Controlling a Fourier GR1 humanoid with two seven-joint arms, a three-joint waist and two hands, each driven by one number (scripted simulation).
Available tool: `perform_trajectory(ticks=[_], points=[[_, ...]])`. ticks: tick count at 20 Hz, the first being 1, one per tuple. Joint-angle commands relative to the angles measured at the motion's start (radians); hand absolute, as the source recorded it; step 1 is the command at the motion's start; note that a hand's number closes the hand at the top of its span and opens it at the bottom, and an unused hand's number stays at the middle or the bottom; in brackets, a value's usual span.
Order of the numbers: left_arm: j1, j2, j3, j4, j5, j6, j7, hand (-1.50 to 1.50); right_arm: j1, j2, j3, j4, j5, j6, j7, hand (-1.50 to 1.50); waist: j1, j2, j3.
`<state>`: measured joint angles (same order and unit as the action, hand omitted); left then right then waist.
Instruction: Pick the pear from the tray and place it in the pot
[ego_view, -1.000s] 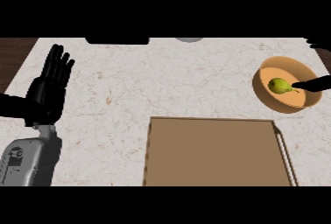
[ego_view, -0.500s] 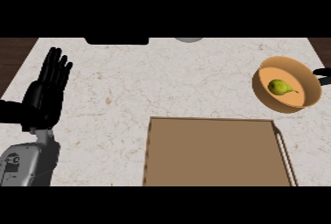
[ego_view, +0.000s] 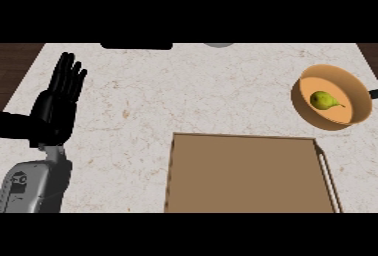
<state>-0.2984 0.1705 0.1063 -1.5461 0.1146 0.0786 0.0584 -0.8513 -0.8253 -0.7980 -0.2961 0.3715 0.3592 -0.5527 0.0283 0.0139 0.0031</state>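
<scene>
A green pear (ego_view: 325, 100) lies inside the orange pot (ego_view: 304, 102) at the right of the counter. The brown tray (ego_view: 247, 175) sits at the lower middle with nothing on it. My left hand (ego_view: 57, 102) rests open at the left edge, fingers straight and pointing up, far from both tray and pot. The right hand does not show; only a small dark sliver (ego_view: 373, 93) sits at the right border beside the pot.
The pale marble counter (ego_view: 184, 90) spreads between my left hand and the pot. A dark object (ego_view: 136, 46) and a grey round thing (ego_view: 218, 45) sit at the far edge. Dark wood floor (ego_view: 15, 65) shows beyond the counter's left side.
The right hand, which was over the pot by the pear, has pulled away to the right and out of view. The pear stays in the pot. The left hand has barely moved.
</scene>
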Motion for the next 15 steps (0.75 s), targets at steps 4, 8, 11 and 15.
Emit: perform_trajectory(ticks=[4,8,11,15], points=[[-0.009,-0.008,-0.006,-0.01,0.007,-0.003,0.016,0.0,0.094,-0.13,-0.053,0.079,-0.044,0.094,-0.085,-1.5,0.013,0.011,0.004],[0.004,-0.005,-0.005,-0.005,0.006,-0.016,-0.019,0.0,0.119,-0.185,-0.083,0.098,-0.071,0.132,-0.102,-1.5,0.014,0.013,0.005],[0.003,-0.03,-0.026,-0.021,-0.01,0.012,0.004,0.0,0.138,-0.197,-0.073,0.101,-0.063,0.13,-0.111,-1.5,0.017,0.009,0.005],[-0.011,-0.001,0.007,0.005,0.015,-0.017,-0.013,0.0,0.181,-0.211,-0.079,0.104,-0.067,0.131,-0.141,-1.5,0.02,0.015,0.007]])
